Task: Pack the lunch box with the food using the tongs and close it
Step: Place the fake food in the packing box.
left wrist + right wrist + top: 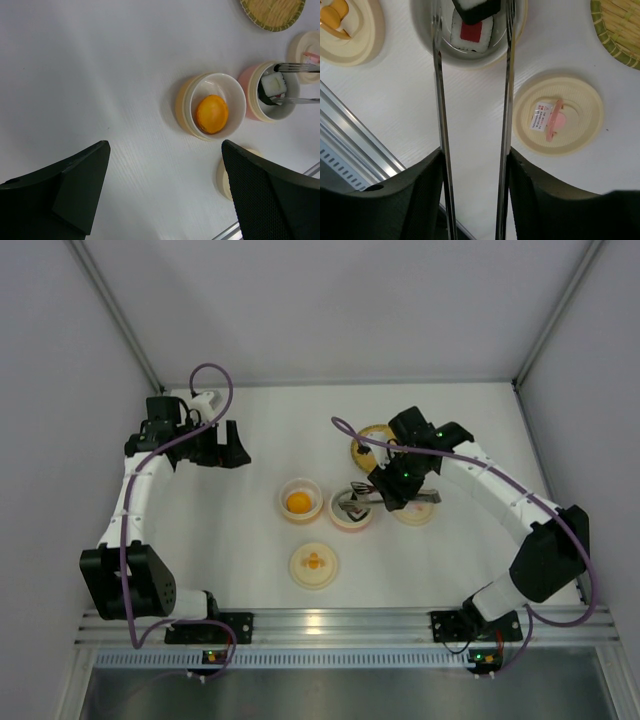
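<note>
Tongs (pixel 442 115) are held betw. right gripper's (pixel 474 167) fingers. Arms are spread, tips either side of a sushi piece (pixel 475 7) at top centre of right wrist view, within pink bowl's (pixel 251 82) rim. Thin gap each side, so prob. not pinching. 2nd piece (pixel 470 31) lies in the bowl beneath.

Pieces look light, soft, squashable: squeeze gently across the dark-wrapped flanks. Thick orange disc, mid-frame in left wrist view in cream bowl (pixel 183 107), prob. smooth: grip at widest girth.

Room: pink-knob lid (pixel 557 120) just right of tongs, bamboo tray (pixel 620 30) upper right, rail (pixel 350 135) lower left. Left gripper (pixel 228 445) gapes wide, upper left of top view, well apart.
</note>
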{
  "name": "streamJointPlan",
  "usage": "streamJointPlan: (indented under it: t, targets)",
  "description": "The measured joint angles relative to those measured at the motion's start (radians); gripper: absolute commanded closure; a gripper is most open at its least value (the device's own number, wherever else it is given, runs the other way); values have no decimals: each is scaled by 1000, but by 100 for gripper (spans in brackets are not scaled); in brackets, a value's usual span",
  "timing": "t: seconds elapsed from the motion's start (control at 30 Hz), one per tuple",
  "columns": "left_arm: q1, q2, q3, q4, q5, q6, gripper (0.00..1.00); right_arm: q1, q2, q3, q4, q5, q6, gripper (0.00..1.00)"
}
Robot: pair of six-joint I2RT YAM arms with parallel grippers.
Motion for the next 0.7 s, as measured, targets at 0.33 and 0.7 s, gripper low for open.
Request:
streamJointPlan:
  t: [0.33, 0.7]
  targets:
    - [0, -2, 0, 1, 0, 0, 2, 0, -1, 85, -13, -18, 2, 43]
    - [0, -29, 0, -2, 0, 25, 2, -6, -45, 111, -23, -22, 2, 46]
